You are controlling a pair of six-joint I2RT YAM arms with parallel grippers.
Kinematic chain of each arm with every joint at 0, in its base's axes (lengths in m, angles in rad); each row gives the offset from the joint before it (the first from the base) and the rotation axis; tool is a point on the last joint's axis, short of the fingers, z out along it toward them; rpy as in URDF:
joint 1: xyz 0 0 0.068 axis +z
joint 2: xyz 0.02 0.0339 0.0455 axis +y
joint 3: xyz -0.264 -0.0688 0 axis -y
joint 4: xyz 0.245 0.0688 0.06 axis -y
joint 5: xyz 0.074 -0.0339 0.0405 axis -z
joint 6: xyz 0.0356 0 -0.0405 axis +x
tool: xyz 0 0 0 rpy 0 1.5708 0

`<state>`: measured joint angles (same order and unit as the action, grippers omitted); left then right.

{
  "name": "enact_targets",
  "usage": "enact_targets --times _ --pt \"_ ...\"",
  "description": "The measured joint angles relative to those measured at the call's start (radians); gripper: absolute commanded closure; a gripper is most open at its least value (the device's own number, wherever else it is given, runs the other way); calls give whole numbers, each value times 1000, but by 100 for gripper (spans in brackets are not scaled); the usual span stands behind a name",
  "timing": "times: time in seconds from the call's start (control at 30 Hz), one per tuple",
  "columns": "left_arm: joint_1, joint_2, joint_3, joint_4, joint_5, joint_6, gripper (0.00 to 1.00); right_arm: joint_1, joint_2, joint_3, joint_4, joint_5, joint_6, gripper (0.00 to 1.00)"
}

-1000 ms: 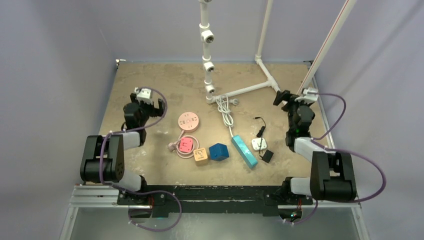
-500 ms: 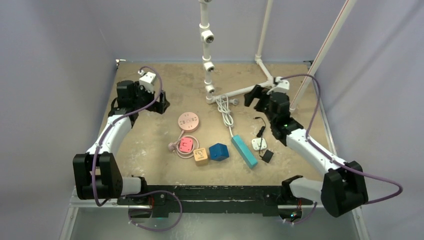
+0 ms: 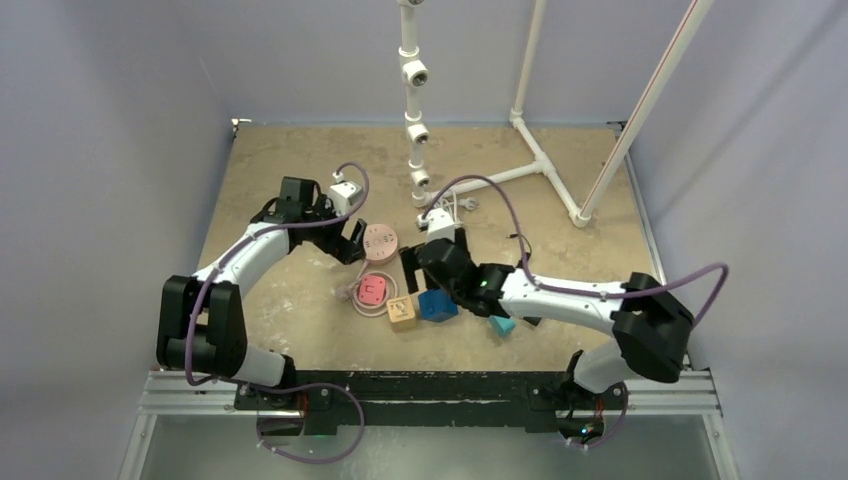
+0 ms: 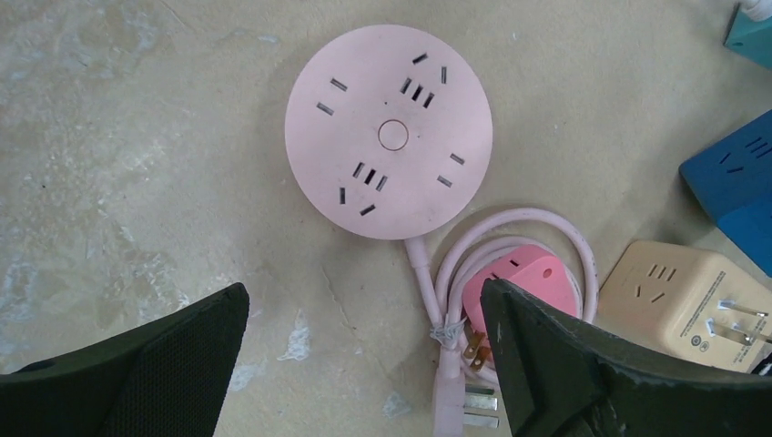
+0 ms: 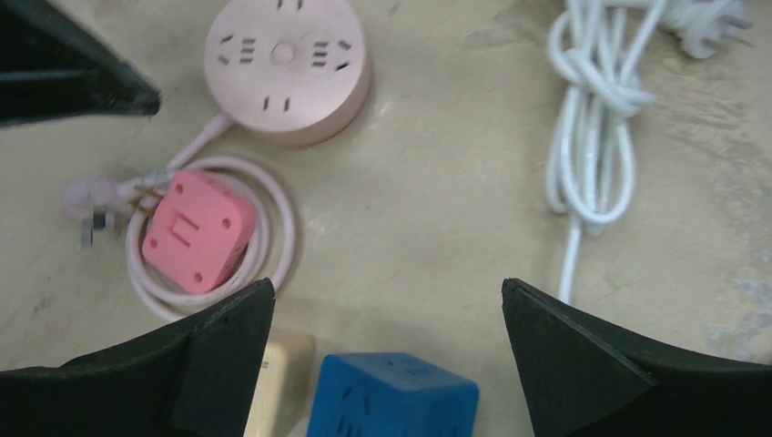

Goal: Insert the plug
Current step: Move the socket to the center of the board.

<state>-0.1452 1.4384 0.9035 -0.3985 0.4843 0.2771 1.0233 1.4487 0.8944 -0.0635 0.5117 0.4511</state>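
Hovering with left gripper [image 4: 364, 296] spread wide just beside round pink socket [image 4: 389, 132] at upper centre; hanging right gripper [image 5: 387, 289], equally parted, near blue cube [image 5: 391, 401] at bottom edge.

round socket [image 4: 389, 132] behind square adapter [image 4: 521, 282], coiled cord [image 5: 592, 82] right

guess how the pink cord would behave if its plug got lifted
Probably floppy: the pink cord lies in loose loops around the pink adapter. A tie bundles it, so the coil would likely rise as one clump. The round socket hub might drag along.
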Motion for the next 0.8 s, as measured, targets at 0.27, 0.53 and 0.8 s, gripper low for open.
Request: enact_targets --times 0.27,0.53,0.8 --pt "-21 65 -2 46 -40 -6 5 93 120 45 -37 11 -8 8" --pt "-95 175 16 131 -54 -49 1 122 81 28 -34 -6 -14 1" --pt "-172 272 82 238 -114 -88 2 165 0 10 -194 66 92 1"
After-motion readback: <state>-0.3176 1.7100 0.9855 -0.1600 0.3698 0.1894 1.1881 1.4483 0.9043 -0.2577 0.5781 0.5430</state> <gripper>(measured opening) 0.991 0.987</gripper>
